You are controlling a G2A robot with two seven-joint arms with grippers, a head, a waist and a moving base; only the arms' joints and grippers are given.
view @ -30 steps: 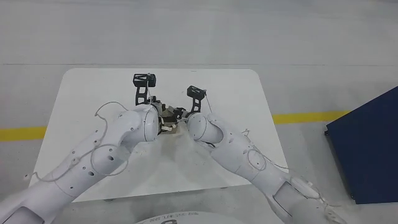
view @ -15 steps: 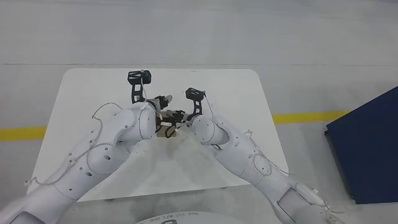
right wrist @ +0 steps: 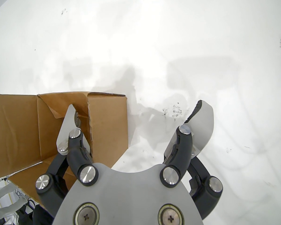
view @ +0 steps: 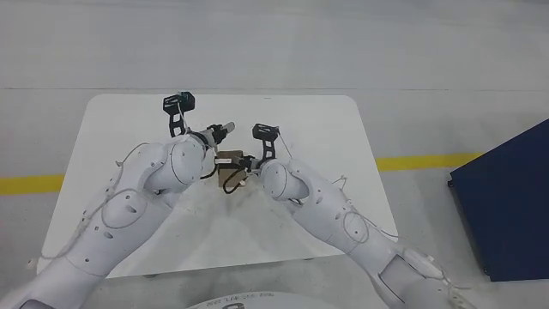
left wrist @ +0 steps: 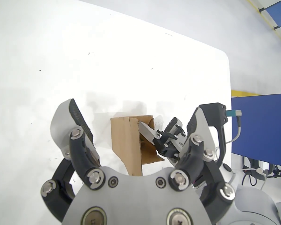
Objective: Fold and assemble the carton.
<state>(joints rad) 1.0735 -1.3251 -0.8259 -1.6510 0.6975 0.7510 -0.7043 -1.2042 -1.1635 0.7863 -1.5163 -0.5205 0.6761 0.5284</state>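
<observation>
Away from the table's (view: 111, 137) edges, the carton (left wrist: 123, 141) is opened into a tube, its ends seemingly unclosed. Left pincer (left wrist: 134, 112) and right pincer (right wrist: 135, 106) are held wide, empty.

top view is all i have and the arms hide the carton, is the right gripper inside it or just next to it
Observer: One finger of the open right gripper is inside the open end of the carton. The other is outside, over the table.
Operator: and the left one, gripping anything
Observer: No. The left gripper is open, with its fingers apart from the carton on both sides.
Operator: carton look ok
Observer: The wall beside the inner finger has a ragged crease.
</observation>
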